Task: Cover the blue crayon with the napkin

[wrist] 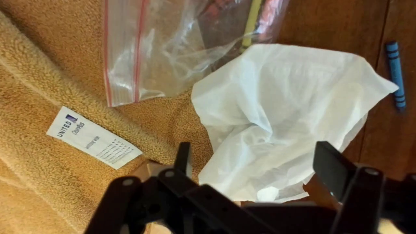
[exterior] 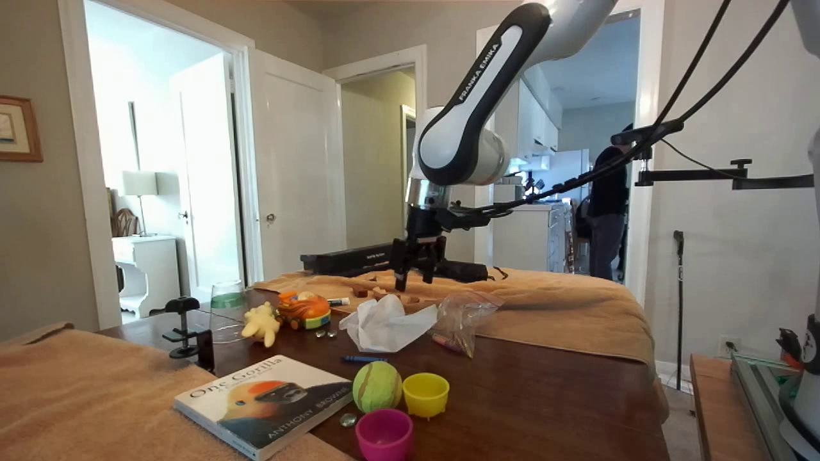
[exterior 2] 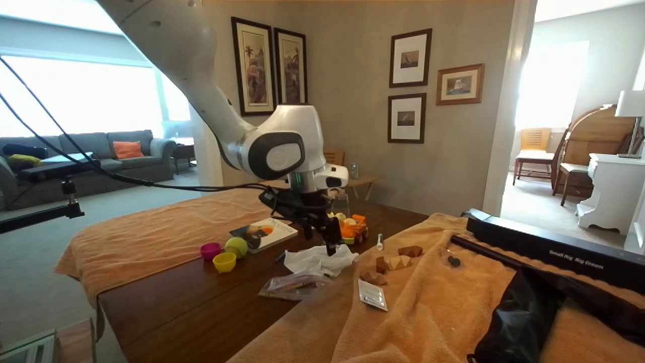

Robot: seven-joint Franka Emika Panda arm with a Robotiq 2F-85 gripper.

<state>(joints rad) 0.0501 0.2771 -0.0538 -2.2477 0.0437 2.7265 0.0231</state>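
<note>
The white crumpled napkin [exterior: 387,326] lies on the dark table, partly on the orange towel; it also shows in an exterior view [exterior 2: 318,261] and the wrist view [wrist: 286,97]. The blue crayon [exterior: 364,359] lies uncovered on the wood beside it; it also shows in an exterior view [exterior 2: 280,257] and the wrist view [wrist: 395,76]. There the napkin's pointed corner overlaps the crayon's edge; I cannot tell whether they touch. My gripper [exterior: 414,282] is open and empty above the napkin's near part, fingers wide apart in the wrist view [wrist: 253,152].
A clear zip bag with crayons [wrist: 169,48] lies against the napkin. A tennis ball [exterior: 377,387], yellow cup [exterior: 426,394], pink cup [exterior: 384,435] and book [exterior: 269,397] stand near the crayon. An orange toy car [exterior 2: 354,229], wooden blocks [exterior 2: 398,262] and white packet [exterior 2: 372,295] surround the napkin.
</note>
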